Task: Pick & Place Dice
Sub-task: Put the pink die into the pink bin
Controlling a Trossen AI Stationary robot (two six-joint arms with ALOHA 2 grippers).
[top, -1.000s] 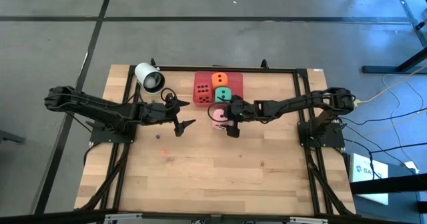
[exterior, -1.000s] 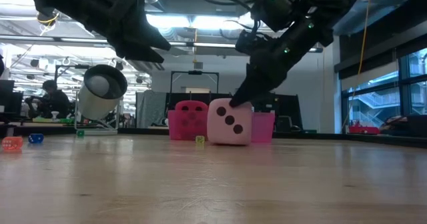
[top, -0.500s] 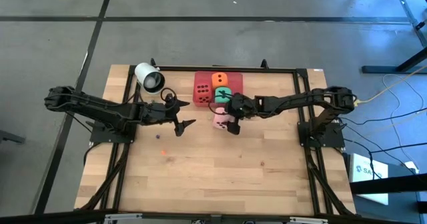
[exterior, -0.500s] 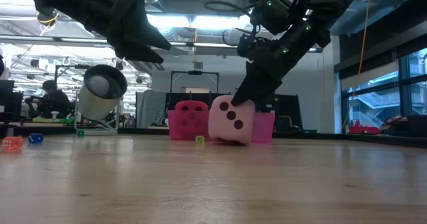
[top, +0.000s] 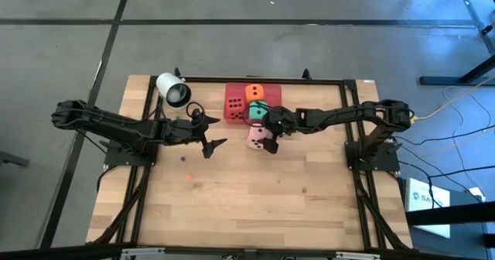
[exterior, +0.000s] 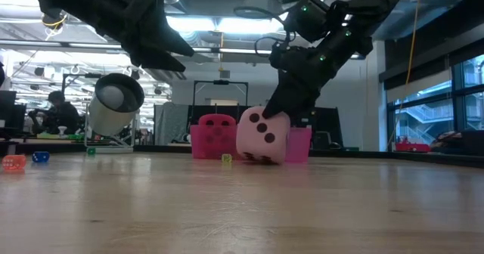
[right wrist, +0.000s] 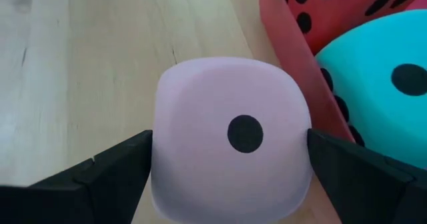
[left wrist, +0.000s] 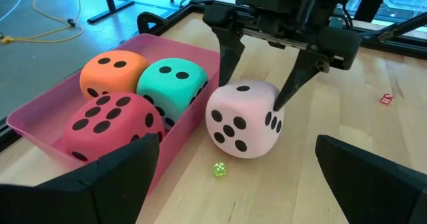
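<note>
The light pink die [left wrist: 241, 119] stands tilted on the wooden table just in front of the pink tray [left wrist: 40, 111]. My right gripper [left wrist: 260, 77] is open around it from the table's right. The red die [top: 234, 105], orange die [top: 254, 93] and green die [top: 258, 111] rest inside the tray. My left gripper [top: 216, 133] hovers open to the left of the pink die and above the table, touching nothing. My right gripper has the light pink die between its two fingers, one on each of two opposite side faces [right wrist: 160, 151], with the one-pip face toward the wrist. The fingers slant down from the table's right. The die is tilted, its lower part [exterior: 253, 158] at the table.
A white cylinder [top: 172, 90] lies on its side at the far left of the table. Tiny dice lie scattered on the wood: a yellow-green one [left wrist: 219, 170] by the tray and a red one [left wrist: 385, 99]. The near half of the table [top: 247, 206] is bare wood.
My right gripper has rolled about its own axis while staying on the light pink die. The die has tipped with it from flat on the table to tilted. My left arm has kept still.
</note>
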